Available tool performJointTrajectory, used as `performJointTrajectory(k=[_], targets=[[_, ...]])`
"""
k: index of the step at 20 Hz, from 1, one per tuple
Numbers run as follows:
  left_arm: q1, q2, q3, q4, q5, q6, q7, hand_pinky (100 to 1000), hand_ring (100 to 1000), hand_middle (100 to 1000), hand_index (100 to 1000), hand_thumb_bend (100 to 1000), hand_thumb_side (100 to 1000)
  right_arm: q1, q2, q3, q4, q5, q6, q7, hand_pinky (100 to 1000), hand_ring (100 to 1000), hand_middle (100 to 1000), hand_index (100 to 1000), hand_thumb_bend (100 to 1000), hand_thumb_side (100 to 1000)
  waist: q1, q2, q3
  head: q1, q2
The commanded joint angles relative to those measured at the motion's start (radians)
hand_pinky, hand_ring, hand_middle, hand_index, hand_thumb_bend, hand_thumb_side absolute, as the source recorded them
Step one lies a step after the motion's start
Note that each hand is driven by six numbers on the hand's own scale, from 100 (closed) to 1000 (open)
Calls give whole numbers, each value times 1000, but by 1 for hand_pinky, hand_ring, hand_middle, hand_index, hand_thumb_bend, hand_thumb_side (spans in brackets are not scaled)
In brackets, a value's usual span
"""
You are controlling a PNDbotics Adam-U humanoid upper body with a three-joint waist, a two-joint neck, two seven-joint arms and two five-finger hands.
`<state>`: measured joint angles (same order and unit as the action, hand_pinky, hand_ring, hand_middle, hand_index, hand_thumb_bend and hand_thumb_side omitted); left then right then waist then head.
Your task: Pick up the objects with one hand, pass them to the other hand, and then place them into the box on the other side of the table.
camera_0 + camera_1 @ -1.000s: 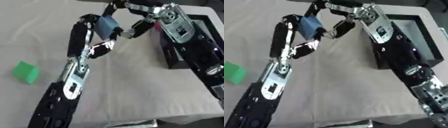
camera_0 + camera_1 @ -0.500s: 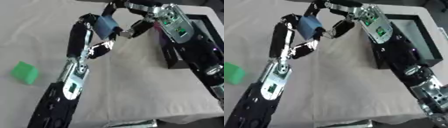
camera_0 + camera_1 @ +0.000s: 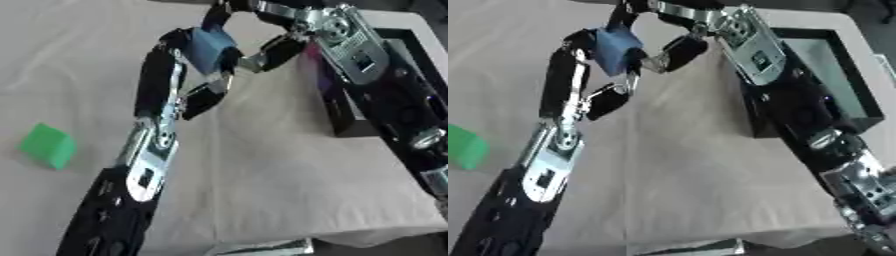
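Note:
A blue block [image 3: 208,46] is held up above the cloth-covered table, left of the black box [image 3: 859,100]. My left hand [image 3: 156,75] reaches up from the lower left, and its curled fingers hold the block's left side. One left-hand finger [image 3: 206,96] curls up from below to the block's right side. My right hand [image 3: 337,30] comes in from the upper right. It pinches the same block between a finger on top [image 3: 219,14] and a thumb [image 3: 273,51] on the right side. A green block [image 3: 48,145] lies on the cloth at far left.
The black box has a grey-green floor [image 3: 829,57] and stands at the right edge, partly hidden by my right arm [image 3: 798,110]. The table's front edge [image 3: 289,235] runs along the bottom. Beige cloth [image 3: 271,165] lies between my two arms.

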<state>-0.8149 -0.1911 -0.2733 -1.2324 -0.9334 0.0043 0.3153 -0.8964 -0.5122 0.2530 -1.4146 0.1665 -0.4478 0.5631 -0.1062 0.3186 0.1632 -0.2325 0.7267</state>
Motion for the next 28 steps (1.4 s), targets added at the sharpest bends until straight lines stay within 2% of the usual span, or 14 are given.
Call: performJointTrajectory(k=[1, 6, 9, 10, 13, 17, 21, 28], targets=[[-18, -23, 2, -21, -15, 16, 20, 630, 633, 585, 801, 490, 538, -7, -22, -2, -19, -8, 3, 4, 964, 720, 422, 485, 100, 100, 3, -18, -2, -5, -7], [-15, -26, 14, -11, -27, 95, 69, 632, 647, 597, 811, 508, 580, -5, -25, -2, -30, -17, 6, 9, 963, 720, 421, 484, 100, 100, 3, -18, -4, -5, -7], [-15, -26, 14, -8, -12, 120, 96, 633, 645, 591, 803, 519, 564, -4, -27, -3, -33, -19, 9, 11, 964, 719, 421, 483, 100, 100, 3, -18, -4, -6, -6], [-15, -26, 13, -6, -10, 122, 98, 637, 645, 589, 802, 521, 530, -4, -27, -3, -33, -19, 10, 12, 964, 719, 421, 483, 100, 100, 3, -17, -5, -5, -6], [-15, -26, 8, -1, -14, 104, 82, 646, 647, 588, 804, 532, 503, -2, -27, -5, -32, -20, 13, 13, 965, 719, 422, 483, 100, 100, 3, -17, -5, -5, -4], [-16, -25, 4, 3, -21, 71, 47, 656, 653, 587, 801, 557, 531, -1, -27, -9, -31, -22, 20, 6, 966, 720, 422, 483, 100, 100, 3, -17, -6, -6, -2], [-18, -23, 0, 8, -36, 34, 4, 663, 659, 587, 803, 635, 642, 1, -29, -13, -31, -25, 29, -7, 967, 720, 422, 483, 100, 100, 3, -18, -6, -9, -2], [-18, -22, 4, 14, -58, 17, -24, 668, 665, 593, 808, 674, 684, 3, -33, -18, -35, -33, 44, -24, 968, 720, 421, 482, 100, 100, 4, -18, -7, -14, -1]])
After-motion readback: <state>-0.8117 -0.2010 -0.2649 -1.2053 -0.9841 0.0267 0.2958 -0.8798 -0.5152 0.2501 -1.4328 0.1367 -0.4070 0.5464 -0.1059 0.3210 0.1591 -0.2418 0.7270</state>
